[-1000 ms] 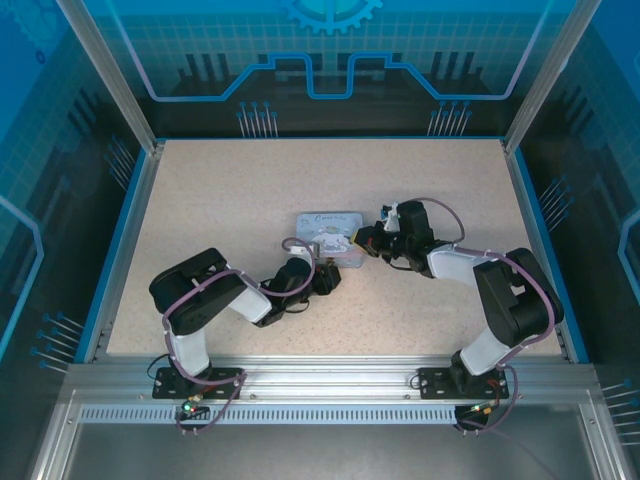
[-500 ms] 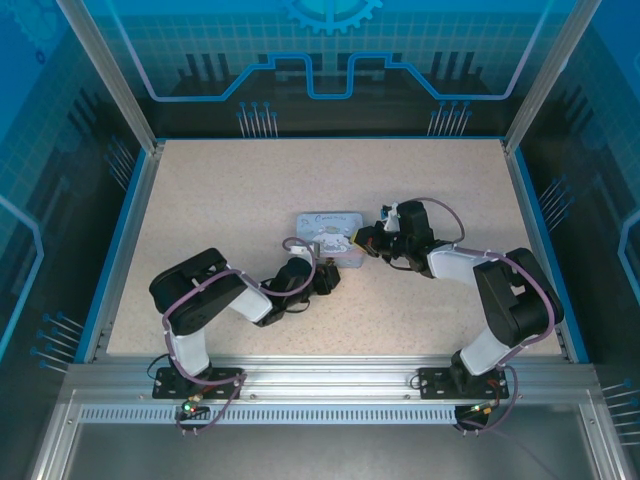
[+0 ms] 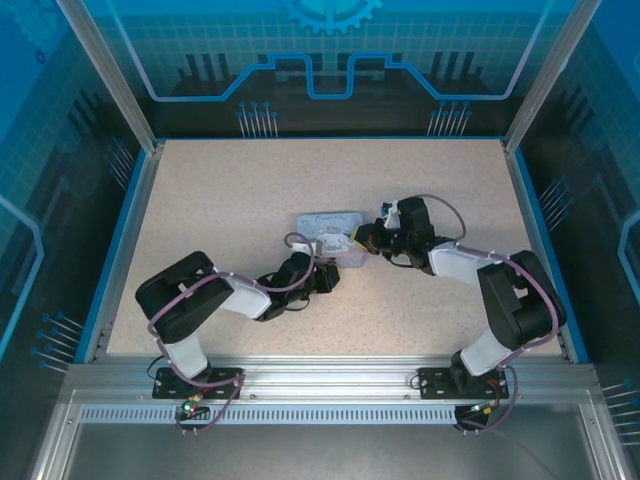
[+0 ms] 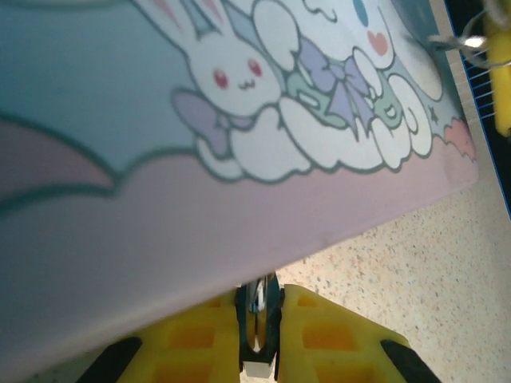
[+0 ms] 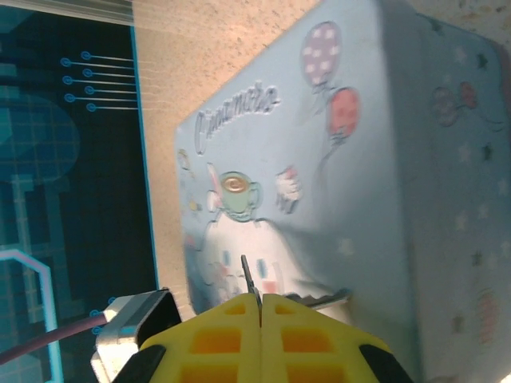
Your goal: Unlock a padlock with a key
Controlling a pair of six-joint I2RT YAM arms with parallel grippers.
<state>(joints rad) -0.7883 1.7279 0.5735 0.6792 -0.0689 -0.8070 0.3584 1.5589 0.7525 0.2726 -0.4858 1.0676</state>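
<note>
In the left wrist view my left gripper (image 4: 259, 302) is shut on a small silvery metal piece, the padlock (image 4: 257, 317), right under the edge of the pale blue cartoon tin (image 4: 160, 120). From above, the left gripper (image 3: 329, 273) sits at the tin's (image 3: 331, 226) near side. My right gripper (image 5: 260, 300) is shut on the key (image 5: 248, 276), whose thin dark blade points at the tin's lid (image 5: 319, 159). A second key (image 5: 329, 299) hangs beside it. From above, the right gripper (image 3: 361, 240) is at the tin's right end.
Both arms meet at the middle of the speckled table (image 3: 220, 200). A blue rim and metal posts (image 3: 135, 200) frame the table. The right gripper's yellow finger (image 4: 500, 72) and keys (image 4: 459, 41) show past the tin's far corner.
The left arm's elbow has swung out to the left and lower. The tin has shifted and tilted slightly. The right gripper stays at the tin's right end.
</note>
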